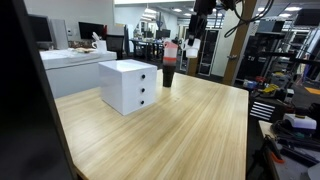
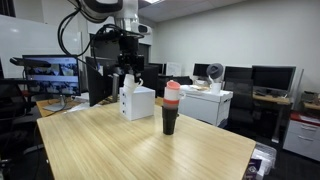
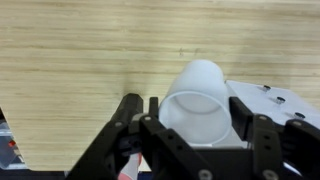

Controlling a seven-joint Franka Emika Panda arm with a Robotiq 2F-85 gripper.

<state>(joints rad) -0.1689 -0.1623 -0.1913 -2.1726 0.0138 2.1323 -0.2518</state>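
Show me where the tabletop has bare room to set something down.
Free: the wide bare wood of the table between the white drawer unit, the dark cup and the near edge, in an exterior view. Crowded: the strip by the drawer unit, where the claw holds a white cup.

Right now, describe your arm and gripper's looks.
The arm is white with rounded joints, and black cables loop beside it. The gripper is black, with two angular fingers on linked bars.
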